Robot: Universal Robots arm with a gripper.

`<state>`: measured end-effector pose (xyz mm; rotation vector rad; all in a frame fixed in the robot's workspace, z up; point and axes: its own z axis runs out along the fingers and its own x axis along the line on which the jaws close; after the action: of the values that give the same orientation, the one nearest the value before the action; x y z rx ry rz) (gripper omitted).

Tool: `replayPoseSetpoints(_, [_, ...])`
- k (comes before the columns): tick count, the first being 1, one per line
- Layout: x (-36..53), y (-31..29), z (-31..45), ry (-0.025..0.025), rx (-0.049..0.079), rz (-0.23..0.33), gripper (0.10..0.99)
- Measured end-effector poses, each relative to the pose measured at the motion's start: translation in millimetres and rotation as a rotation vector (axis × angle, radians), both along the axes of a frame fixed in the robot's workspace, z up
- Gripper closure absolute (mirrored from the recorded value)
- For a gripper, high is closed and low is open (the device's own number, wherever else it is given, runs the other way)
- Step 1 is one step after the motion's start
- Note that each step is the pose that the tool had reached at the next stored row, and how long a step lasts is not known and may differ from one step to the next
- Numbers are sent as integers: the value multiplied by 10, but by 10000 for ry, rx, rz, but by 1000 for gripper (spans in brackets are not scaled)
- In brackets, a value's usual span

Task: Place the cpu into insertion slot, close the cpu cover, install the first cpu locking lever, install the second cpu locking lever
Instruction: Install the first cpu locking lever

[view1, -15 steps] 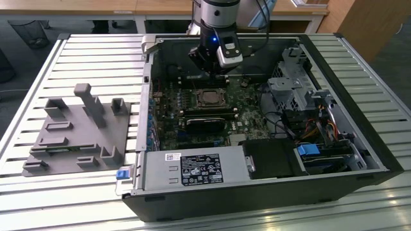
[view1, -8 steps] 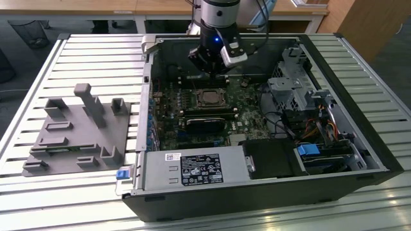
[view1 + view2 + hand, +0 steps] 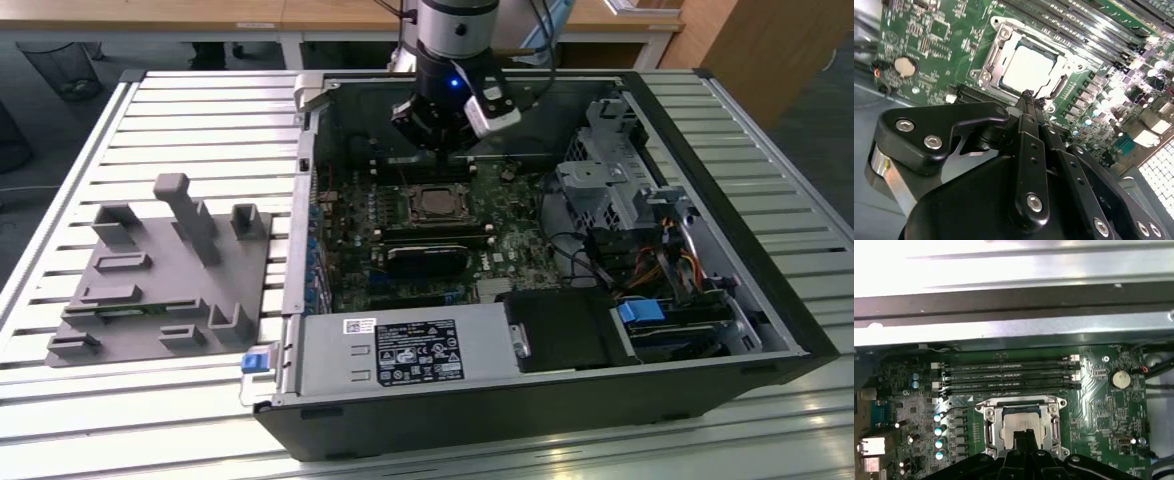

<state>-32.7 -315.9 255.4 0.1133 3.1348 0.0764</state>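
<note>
Claw (image 3: 1028, 96): fingers drawn together, tips touching or very nearly so. Nothing visible between them, so I judge it empty-handed. In the exterior view the claw (image 3: 447, 140) hangs inside the open computer case (image 3: 747, 250), above the green circuit board (image 3: 354, 260).

Landmark: insertion slot (image 3: 1019, 401).
- The cpu (image 3: 1029, 67) sits in the slot, silvery top face up, flat and square to the rim. The first wrist view agrees, with the cpu (image 3: 1021, 420) centred in the socket.
- The cpu cover (image 3: 995, 59) appears to lie down flat around the chip, which shows through its window. This is a judgement, as I cannot see the hinge side clearly.
- Whether either locking lever is latched I cannot tell.

Key relation: the fingertips sit above the slot, over the cpu. The closed fingers point down toward the cpu. The claw is near the slot but not touching chip or cover, and it stands raised above the board. The finger line runs roughly square to the memory slots' long axis.

Other: a grey fixture (image 3: 160, 270) rests on the slatted counter (image 3: 174, 120), well apart from the slot and outside the case, on the exterior view's left.
</note>
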Motion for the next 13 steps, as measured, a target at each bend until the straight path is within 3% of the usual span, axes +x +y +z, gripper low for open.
replayPoseSetpoints(8, [-40, -4, -1, 0, 36, 257, 965])
replayPoseSetpoints(13, [-152, -4, -1, -5, 52, 261, 965])
